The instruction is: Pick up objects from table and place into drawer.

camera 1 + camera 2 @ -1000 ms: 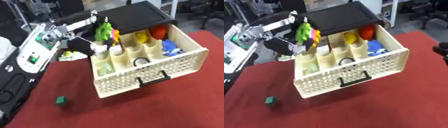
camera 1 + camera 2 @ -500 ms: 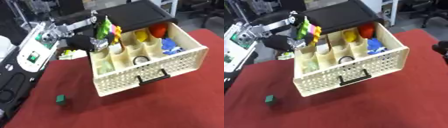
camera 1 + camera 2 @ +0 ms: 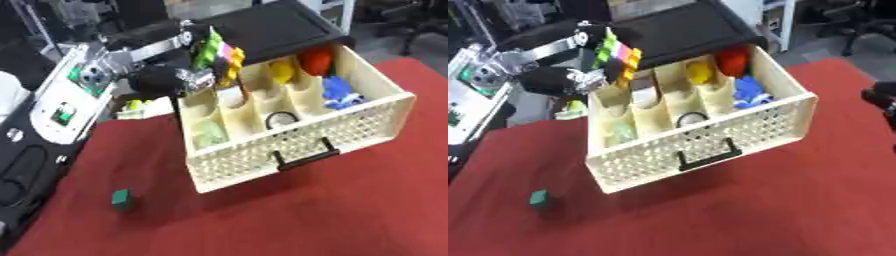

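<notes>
A cream perforated drawer [image 3: 297, 145] stands pulled out from a black cabinet [image 3: 262, 25] on the red table. Its compartments hold a yellow thing [image 3: 282, 71], a red thing [image 3: 317, 58], a blue thing [image 3: 339, 95], a ring-shaped thing [image 3: 280, 119] and a pale green thing [image 3: 210, 134]. My left hand [image 3: 166, 80] hovers at the drawer's back left corner, opening around a multicoloured block toy [image 3: 219, 55] of green, pink, yellow and orange. A small green cube [image 3: 121, 199] lies on the table at the lower left. My right hand [image 3: 881, 97] shows as a dark shape at the right edge.
A white machine panel [image 3: 66, 105] and black equipment [image 3: 22, 170] line the table's left edge. A yellow-green item [image 3: 136, 106] lies behind the drawer's left side. Red tabletop [image 3: 332, 210] stretches in front of the drawer.
The camera has not moved. My left hand with the block toy has stayed at the drawer's back left corner.
</notes>
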`<action>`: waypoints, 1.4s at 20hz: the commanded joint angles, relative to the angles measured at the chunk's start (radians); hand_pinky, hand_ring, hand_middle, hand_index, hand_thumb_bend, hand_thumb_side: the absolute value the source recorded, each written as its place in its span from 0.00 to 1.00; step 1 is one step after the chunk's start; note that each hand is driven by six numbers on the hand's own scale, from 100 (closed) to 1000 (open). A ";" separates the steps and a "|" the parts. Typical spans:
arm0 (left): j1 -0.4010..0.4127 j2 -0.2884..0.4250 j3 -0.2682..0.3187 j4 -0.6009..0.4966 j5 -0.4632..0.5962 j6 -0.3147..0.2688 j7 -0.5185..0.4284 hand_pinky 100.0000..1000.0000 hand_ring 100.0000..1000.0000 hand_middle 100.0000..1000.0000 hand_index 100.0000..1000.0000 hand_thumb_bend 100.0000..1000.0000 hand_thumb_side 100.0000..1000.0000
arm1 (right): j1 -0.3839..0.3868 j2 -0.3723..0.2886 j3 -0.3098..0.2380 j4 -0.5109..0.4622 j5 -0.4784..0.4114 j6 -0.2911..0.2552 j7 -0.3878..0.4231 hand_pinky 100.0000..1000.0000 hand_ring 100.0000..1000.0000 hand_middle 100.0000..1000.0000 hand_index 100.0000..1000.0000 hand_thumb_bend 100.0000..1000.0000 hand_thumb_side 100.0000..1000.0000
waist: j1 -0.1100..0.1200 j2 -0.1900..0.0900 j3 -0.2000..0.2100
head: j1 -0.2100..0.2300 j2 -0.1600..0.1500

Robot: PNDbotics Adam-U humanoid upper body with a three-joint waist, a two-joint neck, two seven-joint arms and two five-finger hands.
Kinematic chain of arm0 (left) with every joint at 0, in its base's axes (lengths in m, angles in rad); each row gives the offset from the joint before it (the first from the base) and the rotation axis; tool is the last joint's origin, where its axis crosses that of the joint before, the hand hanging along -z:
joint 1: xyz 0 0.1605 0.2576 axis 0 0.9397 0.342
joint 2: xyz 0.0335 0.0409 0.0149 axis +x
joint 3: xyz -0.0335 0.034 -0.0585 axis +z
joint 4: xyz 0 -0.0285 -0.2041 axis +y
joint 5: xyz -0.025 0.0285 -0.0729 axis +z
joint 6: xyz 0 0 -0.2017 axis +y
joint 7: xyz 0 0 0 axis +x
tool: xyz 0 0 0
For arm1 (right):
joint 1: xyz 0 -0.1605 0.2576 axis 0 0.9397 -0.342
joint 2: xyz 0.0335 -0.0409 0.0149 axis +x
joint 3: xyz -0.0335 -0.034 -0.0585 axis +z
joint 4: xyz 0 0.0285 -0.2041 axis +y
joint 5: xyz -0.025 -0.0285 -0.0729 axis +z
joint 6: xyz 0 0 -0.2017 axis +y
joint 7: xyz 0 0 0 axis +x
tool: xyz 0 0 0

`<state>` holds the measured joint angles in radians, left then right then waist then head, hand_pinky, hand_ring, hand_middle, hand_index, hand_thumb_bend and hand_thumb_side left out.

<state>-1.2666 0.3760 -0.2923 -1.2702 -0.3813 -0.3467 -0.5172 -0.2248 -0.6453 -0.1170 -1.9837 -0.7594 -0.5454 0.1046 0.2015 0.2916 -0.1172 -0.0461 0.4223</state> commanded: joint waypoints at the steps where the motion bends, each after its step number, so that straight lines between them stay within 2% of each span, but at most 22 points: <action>1: -0.026 0.020 0.018 -0.019 -0.031 -0.016 0.037 0.68 0.82 0.81 1.00 0.00 0.79 | -0.006 -0.020 -0.009 -0.016 0.002 0.005 -0.002 0.79 0.72 0.69 0.76 0.00 1.00 | -0.008 -0.023 0.000 | -0.001 0.004; 5: -0.028 0.022 0.031 -0.017 -0.134 -0.037 0.124 0.72 0.85 0.82 1.00 0.00 0.76 | -0.007 -0.020 -0.010 -0.016 -0.003 0.008 -0.003 0.79 0.72 0.69 0.76 0.00 1.00 | -0.006 -0.024 -0.002 | -0.002 0.002; 10: -0.028 0.013 0.028 0.008 -0.227 -0.057 0.197 0.81 0.89 0.85 1.00 0.13 0.91 | -0.008 -0.019 -0.011 -0.016 -0.003 0.011 -0.001 0.79 0.72 0.69 0.76 0.00 1.00 | -0.005 -0.021 -0.004 | 0.001 0.001; 13: -0.031 0.005 0.026 0.019 -0.253 -0.061 0.228 0.84 0.90 0.87 1.00 0.14 0.92 | -0.009 -0.017 -0.011 -0.016 0.001 0.012 0.001 0.79 0.72 0.69 0.76 0.00 1.00 | -0.003 -0.018 -0.007 | 0.003 0.001; 21: -0.029 -0.001 0.025 0.043 -0.276 -0.063 0.265 0.81 0.88 0.85 1.00 0.07 0.92 | -0.011 -0.015 -0.010 -0.016 0.009 0.016 0.000 0.79 0.72 0.69 0.76 0.00 1.00 | 0.002 -0.015 -0.012 | 0.003 0.004; 28: -0.011 0.010 0.034 -0.001 -0.212 -0.037 0.278 0.77 0.84 0.80 1.00 0.00 0.90 | -0.009 -0.021 -0.010 -0.016 0.003 0.013 -0.003 0.79 0.73 0.69 0.76 0.00 1.00 | -0.004 -0.023 -0.003 | 0.000 0.022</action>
<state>-1.2613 0.3587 -0.2760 -1.2461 -0.6106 -0.3909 -0.2442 -0.2278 -0.6449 -0.1172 -1.9837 -0.7574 -0.5306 0.1026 0.2129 0.2917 -0.1197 -0.0456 0.4368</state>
